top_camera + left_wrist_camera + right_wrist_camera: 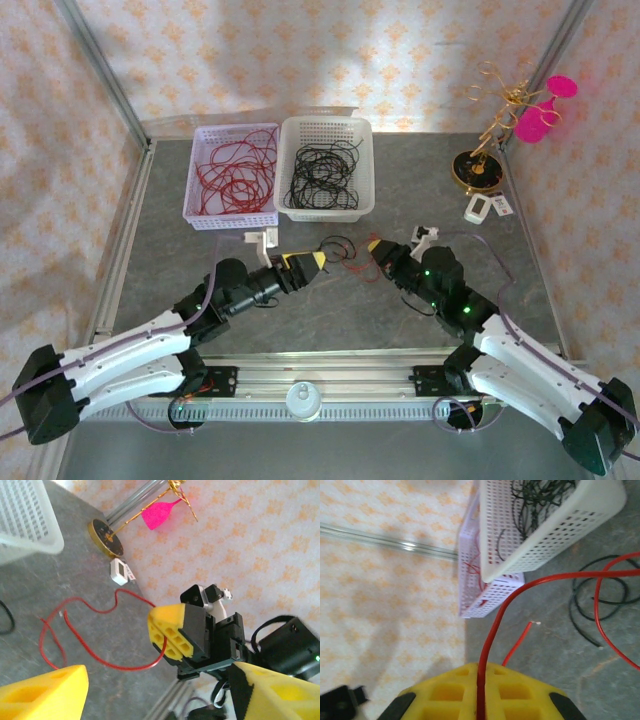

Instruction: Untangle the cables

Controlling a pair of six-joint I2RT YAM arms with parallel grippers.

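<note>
From above, we see both arms reaching toward the middle of the tabletop (300,320), with loose cables lying between their tips, just near of two baskets.

The right wrist view shows what the overhead one cannot. The right fingers (520,697) are pressed together on a red cable (480,680), which rises from their seam and curves off to the right across the tabletop, with a loose end lying close by. A black cable (574,600) lies looped on the tabletop beyond it, near the white basket (555,535) that holds more black cables. The lavender basket (470,580) beside it holds red ones.

The left wrist view shows the left fingers (40,695) spread wide with nothing between them. It also looks back at the right arm's yellow tip, from which the red cable runs out in a broad loop on the tabletop. Farther off in that view stand a gold stand (105,536) with a pink ornament (157,512) and a small white device (120,572).
</note>
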